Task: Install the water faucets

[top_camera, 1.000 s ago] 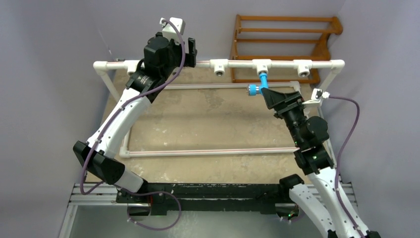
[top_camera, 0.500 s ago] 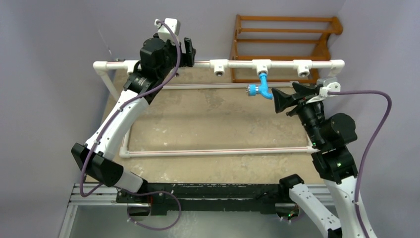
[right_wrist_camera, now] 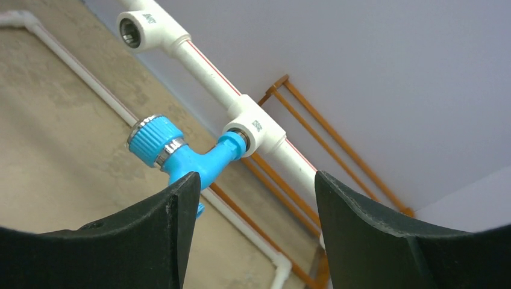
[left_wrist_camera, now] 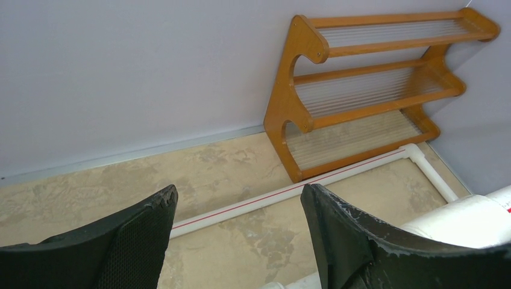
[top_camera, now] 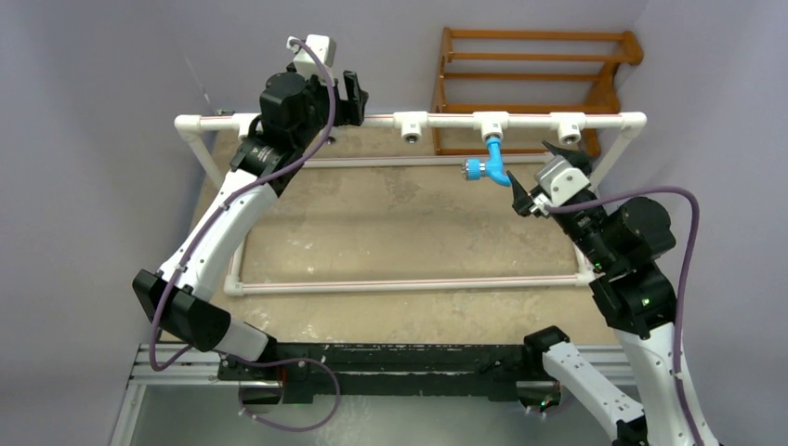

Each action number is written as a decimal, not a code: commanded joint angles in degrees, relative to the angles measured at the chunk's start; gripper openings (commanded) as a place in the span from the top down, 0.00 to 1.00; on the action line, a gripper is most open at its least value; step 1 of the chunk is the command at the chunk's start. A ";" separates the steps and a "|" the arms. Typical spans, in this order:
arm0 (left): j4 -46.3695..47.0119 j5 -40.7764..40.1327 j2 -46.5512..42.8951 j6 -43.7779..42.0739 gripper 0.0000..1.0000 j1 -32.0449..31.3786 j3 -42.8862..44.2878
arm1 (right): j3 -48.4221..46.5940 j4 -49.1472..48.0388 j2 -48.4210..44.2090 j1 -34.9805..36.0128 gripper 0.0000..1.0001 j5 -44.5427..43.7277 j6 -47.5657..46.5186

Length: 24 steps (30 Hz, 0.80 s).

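Observation:
The blue water faucet (top_camera: 489, 167) hangs from the second white tee (top_camera: 491, 123) from the right of the raised pipe rail, knob pointing left. In the right wrist view the faucet (right_wrist_camera: 181, 158) sits screwed into the tee (right_wrist_camera: 250, 127), just beyond my left fingertip. My right gripper (top_camera: 543, 177) (right_wrist_camera: 255, 177) stands open just right of the faucet, apart from it, nothing between the fingers. My left gripper (top_camera: 352, 96) (left_wrist_camera: 238, 189) is open at the rail's left part, with only floor and a low pipe between its fingers.
A white pipe frame (top_camera: 400, 284) lies on the beige surface under the rail (top_camera: 446, 120). Two more tees (top_camera: 410, 124) (top_camera: 570, 125) have open sockets. A wooden rack (top_camera: 530, 84) (left_wrist_camera: 361, 78) stands against the back wall. Purple cables loop from both wrists.
My right gripper has drawn away to the right of the faucet and its wrist has turned, the arm swinging outward. The left arm shifted slightly left.

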<state>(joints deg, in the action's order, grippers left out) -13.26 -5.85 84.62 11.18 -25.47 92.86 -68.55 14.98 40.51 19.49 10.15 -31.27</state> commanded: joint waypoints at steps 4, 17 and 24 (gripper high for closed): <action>-7.02 0.17 -0.08 0.84 0.25 1.37 -2.68 | -3.93 4.51 2.28 0.95 0.29 6.80 -14.55; -6.80 1.69 0.66 0.95 0.25 1.57 -3.59 | -7.12 7.68 7.60 4.95 0.30 4.04 -16.77; -6.78 2.37 1.07 0.86 0.25 1.73 -4.24 | -9.42 11.70 10.02 10.69 0.31 -0.97 -16.55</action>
<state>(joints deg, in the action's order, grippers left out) -11.62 -3.62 84.31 11.88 -24.77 91.70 -74.48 24.16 49.28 27.55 12.93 -47.24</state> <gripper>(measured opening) 0.750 0.695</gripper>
